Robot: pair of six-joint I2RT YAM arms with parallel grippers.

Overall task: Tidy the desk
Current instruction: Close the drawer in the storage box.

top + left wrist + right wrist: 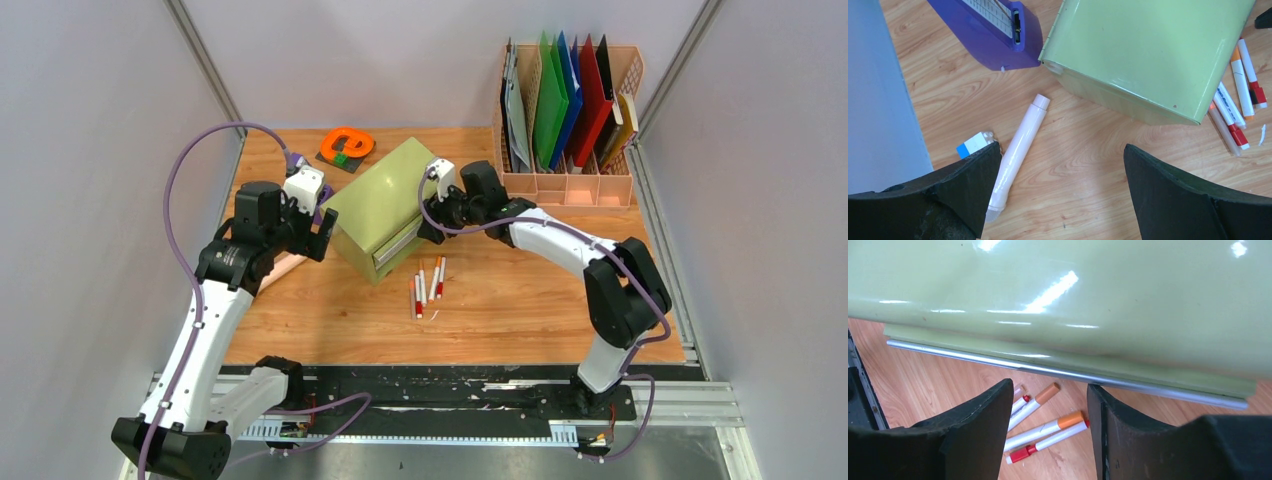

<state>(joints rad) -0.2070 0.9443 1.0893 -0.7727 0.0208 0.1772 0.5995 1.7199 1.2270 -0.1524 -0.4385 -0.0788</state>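
The desk [520,290] is a wood-grain top carrying an olive-green drawer chest [385,200] set at an angle. My right gripper [432,222] is at the chest's front right corner. In the right wrist view its jaws [1048,387] stand open just under the silver handle bar [1073,375], gripping nothing. My left gripper [320,232] hangs wide open beside the chest's left side. In the left wrist view it [1062,147] is over bare wood, with a pale pink tube [1020,150] by its left finger.
Several markers [428,285] lie loose in front of the chest. A white-and-blue block [973,145] and a purple device [998,30] lie left of it. An orange object [345,145] sits at the back. A peach file rack [565,110] stands back right. A metal rail [450,395] runs along the near edge.
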